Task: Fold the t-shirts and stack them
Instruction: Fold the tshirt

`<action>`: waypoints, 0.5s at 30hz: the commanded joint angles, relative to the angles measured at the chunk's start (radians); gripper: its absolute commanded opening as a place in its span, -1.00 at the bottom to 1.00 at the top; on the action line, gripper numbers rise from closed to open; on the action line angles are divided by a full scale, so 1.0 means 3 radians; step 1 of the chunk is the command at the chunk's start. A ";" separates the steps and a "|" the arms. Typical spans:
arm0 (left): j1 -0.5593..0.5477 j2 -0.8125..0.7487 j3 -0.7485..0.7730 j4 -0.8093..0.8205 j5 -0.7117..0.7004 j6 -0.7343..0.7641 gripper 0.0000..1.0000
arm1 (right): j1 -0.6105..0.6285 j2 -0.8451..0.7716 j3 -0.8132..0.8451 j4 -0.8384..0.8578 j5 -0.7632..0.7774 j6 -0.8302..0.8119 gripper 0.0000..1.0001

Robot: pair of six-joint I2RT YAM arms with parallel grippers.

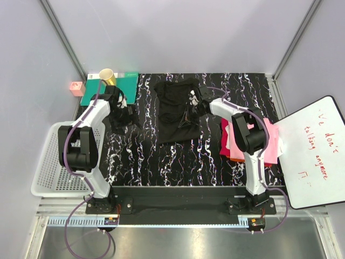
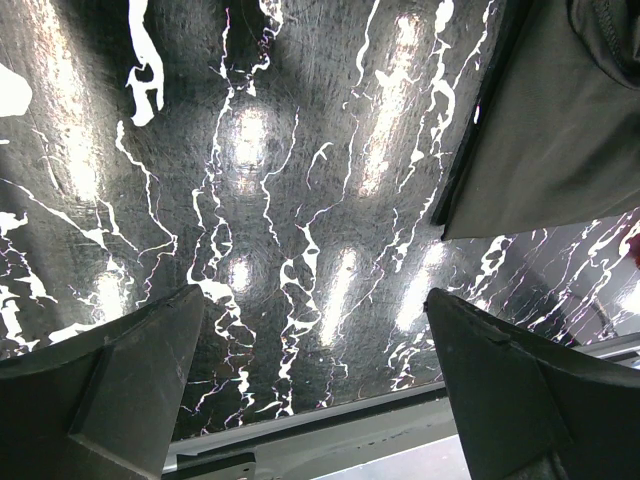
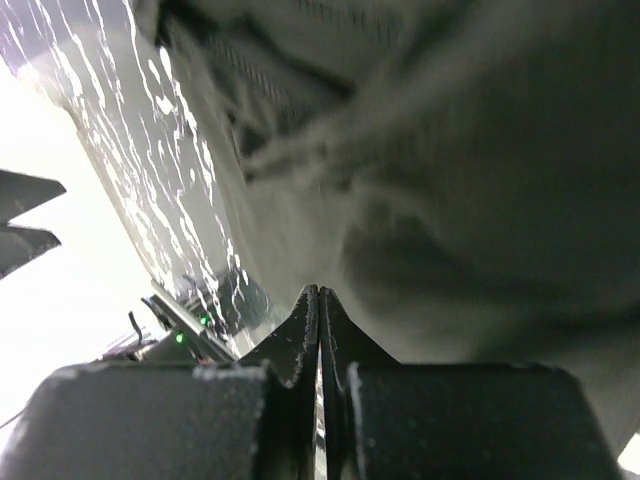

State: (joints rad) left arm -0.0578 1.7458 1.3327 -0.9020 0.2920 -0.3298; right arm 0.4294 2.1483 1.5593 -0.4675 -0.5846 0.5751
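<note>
My right claw (image 3: 319,298) has its fingers pressed tight together, over the middle of the black shirt (image 1: 175,110); in the wrist view the dark cloth fills nearly everything beyond the tips, blurred and bunched into folds; from above, the shirt lies towards the far middle of the black marbled table (image 1: 145,156), rumpled rather than flat; the rest of the cloth spreads left and near from that claw. My left claw (image 2: 312,298) is spread wide with nothing between its fingers; it hangs over bare table to the left of the shirt, apart from it, and its wrist view catches only the shirt's near left corner at the upper right, lying on the marbled top. The stack of folded shirts (image 1: 269,141), pink on top with red and orange edges showing, sits at the right side of the table, partly under my right arm and well apart from the black one. A green mat (image 1: 126,86) lies at the far left with a yellow cup (image 1: 107,76) on its far edge; a white basket (image 1: 48,167) stands off the left side, and a whiteboard (image 1: 315,154) leans at the right.
</note>
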 commanded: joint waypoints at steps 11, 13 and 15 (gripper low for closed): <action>0.0019 -0.0128 -0.0035 0.0051 0.0070 0.0020 0.98 | 0.0026 0.0754 0.1050 -0.0037 0.0195 -0.0035 -1.00; 0.0019 -0.0133 -0.0035 0.0036 0.0060 0.0036 0.98 | 0.0026 0.0775 0.1168 -0.0052 0.0215 -0.0025 -1.00; 0.0019 -0.0133 -0.0050 0.0036 0.0065 0.0036 0.98 | 0.0026 0.0770 0.1255 -0.0063 0.0236 -0.0015 -1.00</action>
State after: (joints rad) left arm -0.0578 1.7454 1.3193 -0.8948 0.2920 -0.3290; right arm 0.4301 2.3840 1.8469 -0.4839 -0.5510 0.5735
